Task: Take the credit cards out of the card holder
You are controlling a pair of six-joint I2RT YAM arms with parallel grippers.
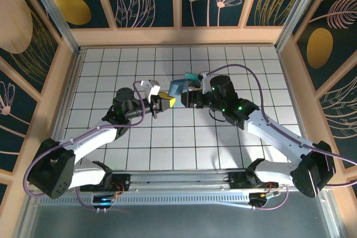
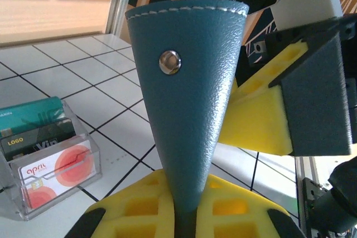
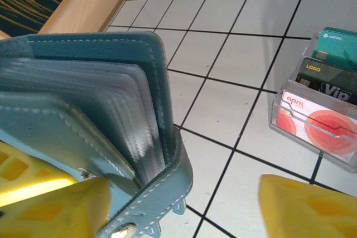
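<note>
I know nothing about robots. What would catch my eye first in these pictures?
The blue card holder, held up over the white tiles: the left fingers clamp its flap with the snap button, while the right fingers stand open by its fanned clear sleeves. Next, the clear stand on the tiles nearby, with the credit cards in it: teal, dark, and white with red circles.
</note>
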